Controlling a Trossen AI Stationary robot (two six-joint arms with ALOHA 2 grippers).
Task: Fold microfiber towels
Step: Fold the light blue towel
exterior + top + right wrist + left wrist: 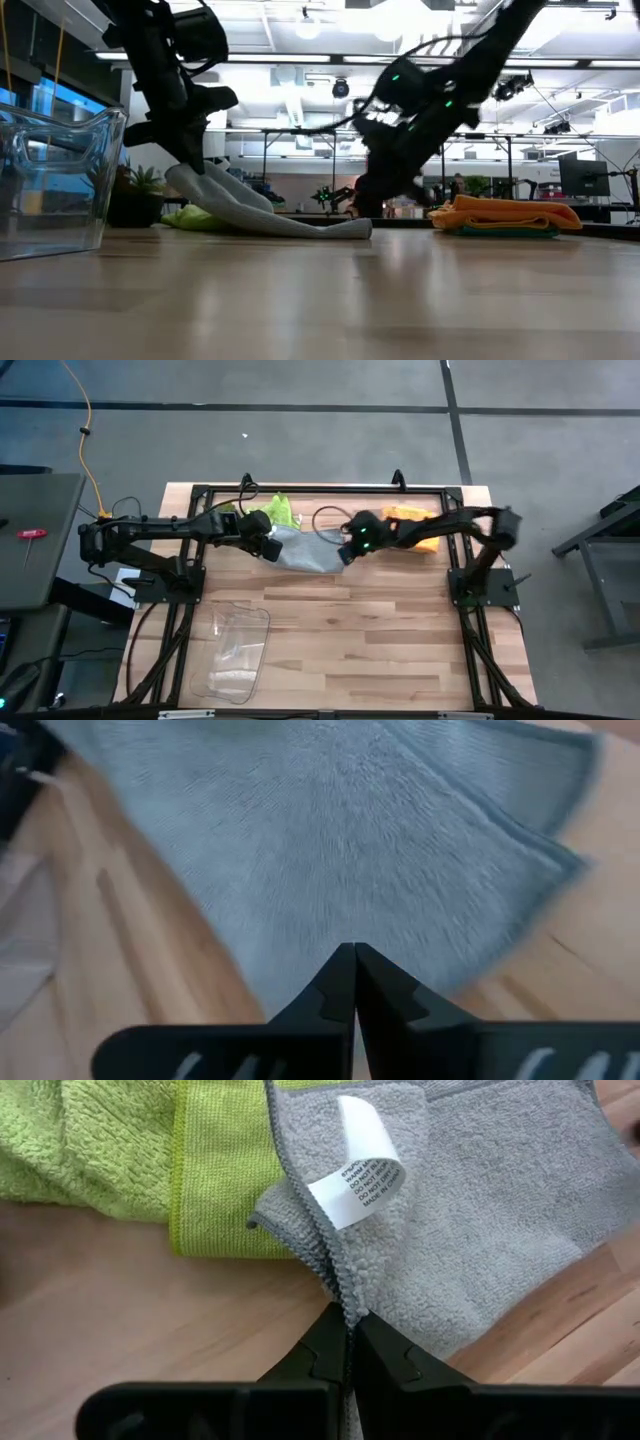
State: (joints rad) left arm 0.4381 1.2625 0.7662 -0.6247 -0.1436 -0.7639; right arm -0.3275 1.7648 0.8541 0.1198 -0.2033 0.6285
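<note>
The grey towel [305, 549] lies stretched between the two claws, its long axis running from one to the other along the surface [380, 640]. The left claw [352, 1320] is clenched on one corner, raised; the right claw [354, 952], clenched at the opposite edge, looks to pinch it low.

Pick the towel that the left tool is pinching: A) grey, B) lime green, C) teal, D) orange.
A: in the left wrist view the left tool is shut on the hemmed edge of the grey towel, beside its white care label.
</note>
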